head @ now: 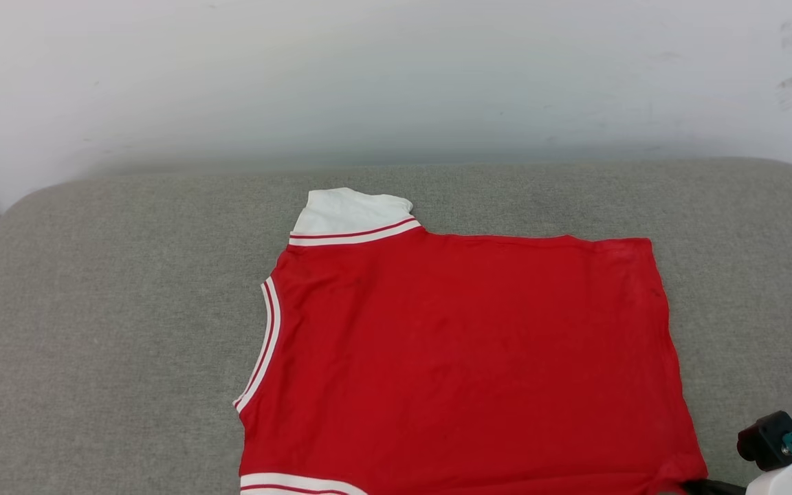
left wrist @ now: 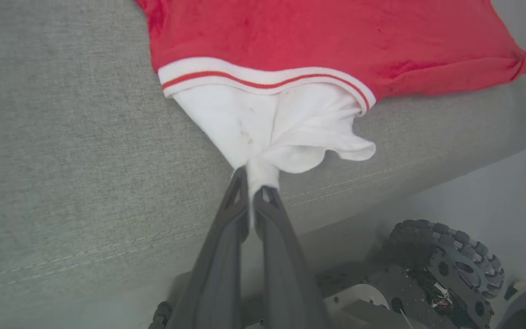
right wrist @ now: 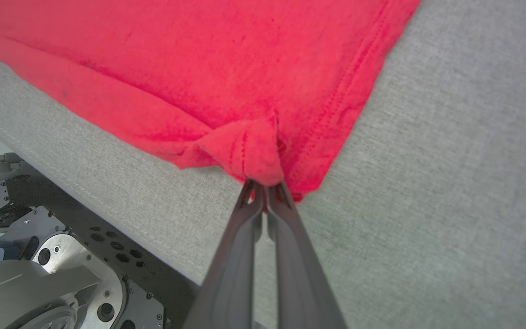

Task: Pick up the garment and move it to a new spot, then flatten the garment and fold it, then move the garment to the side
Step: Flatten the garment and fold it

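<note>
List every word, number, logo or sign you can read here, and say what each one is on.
None can be read. The garment lies with a plain red face up: white sleeve, striped trim, no print. The grey cushion is bare of lettering, and the robot base bears no legible marking.

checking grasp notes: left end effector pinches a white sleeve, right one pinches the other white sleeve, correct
No. The right end effector pinches a red hem corner of the garment, per the right wrist view. The left end effector does pinch a white sleeve.
</note>
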`<state>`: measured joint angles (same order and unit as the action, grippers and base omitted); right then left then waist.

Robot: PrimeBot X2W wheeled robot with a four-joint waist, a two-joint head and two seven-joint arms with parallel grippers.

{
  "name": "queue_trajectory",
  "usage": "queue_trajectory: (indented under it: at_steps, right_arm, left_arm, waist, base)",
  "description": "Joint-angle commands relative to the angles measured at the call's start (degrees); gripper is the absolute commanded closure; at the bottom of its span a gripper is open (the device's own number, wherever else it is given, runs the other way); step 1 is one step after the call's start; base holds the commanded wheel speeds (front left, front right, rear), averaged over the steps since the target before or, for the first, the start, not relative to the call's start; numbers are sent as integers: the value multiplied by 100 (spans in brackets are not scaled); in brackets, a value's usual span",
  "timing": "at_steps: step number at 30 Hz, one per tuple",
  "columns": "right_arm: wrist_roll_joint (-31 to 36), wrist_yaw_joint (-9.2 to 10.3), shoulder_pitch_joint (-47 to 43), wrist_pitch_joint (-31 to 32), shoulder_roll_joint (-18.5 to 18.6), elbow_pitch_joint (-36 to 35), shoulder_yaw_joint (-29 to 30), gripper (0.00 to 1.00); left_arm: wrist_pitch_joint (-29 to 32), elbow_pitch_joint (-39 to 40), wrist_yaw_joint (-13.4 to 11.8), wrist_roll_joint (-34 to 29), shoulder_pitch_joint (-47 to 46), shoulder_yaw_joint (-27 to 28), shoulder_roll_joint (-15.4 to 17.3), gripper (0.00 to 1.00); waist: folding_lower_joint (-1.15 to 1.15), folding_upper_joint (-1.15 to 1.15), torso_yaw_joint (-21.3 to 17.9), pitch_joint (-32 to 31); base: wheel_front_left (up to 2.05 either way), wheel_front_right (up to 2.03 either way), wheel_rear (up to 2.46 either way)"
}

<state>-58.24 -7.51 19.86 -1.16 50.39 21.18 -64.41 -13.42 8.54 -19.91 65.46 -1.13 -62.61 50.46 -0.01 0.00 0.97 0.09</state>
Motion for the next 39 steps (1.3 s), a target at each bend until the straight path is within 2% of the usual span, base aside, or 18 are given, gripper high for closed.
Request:
queue_trajectory:
  at_steps: [1, 10, 20, 30, 39]
  right_arm:
    - [33, 4, -75, 26, -19, -40, 97, 100]
    - [300, 4, 158, 224, -102, -301, 834, 100]
    - [625, 3, 561, 675, -190, -697, 1818, 100]
    - [864, 3, 898, 1292, -532, -525, 2380, 100]
    - [1000, 3, 1082, 1581, -879, -103, 2368, 100]
  left_arm:
    - [-53, -20, -28, 15, -27, 107, -3, 100]
    - [-9, -198, 199, -506, -944, 374, -43, 100]
    - [645, -675, 739, -908, -2602, 657, -120, 100]
    - [1051, -1927, 1451, -1068, -3819, 678, -565, 100]
    - [1144, -3244, 1973, -1073, -4240, 516, -1115, 100]
  waist:
    - [1, 0, 8, 26]
    - [1, 0, 15, 230]
    - [1, 0, -144, 744]
    - [1, 0, -248, 1521]
    - [1, 0, -326, 1906]
  base:
    - [0, 0, 0]
    - [0, 0, 0]
    - [0, 0, 0]
    - [0, 0, 0]
    - [0, 0, 0]
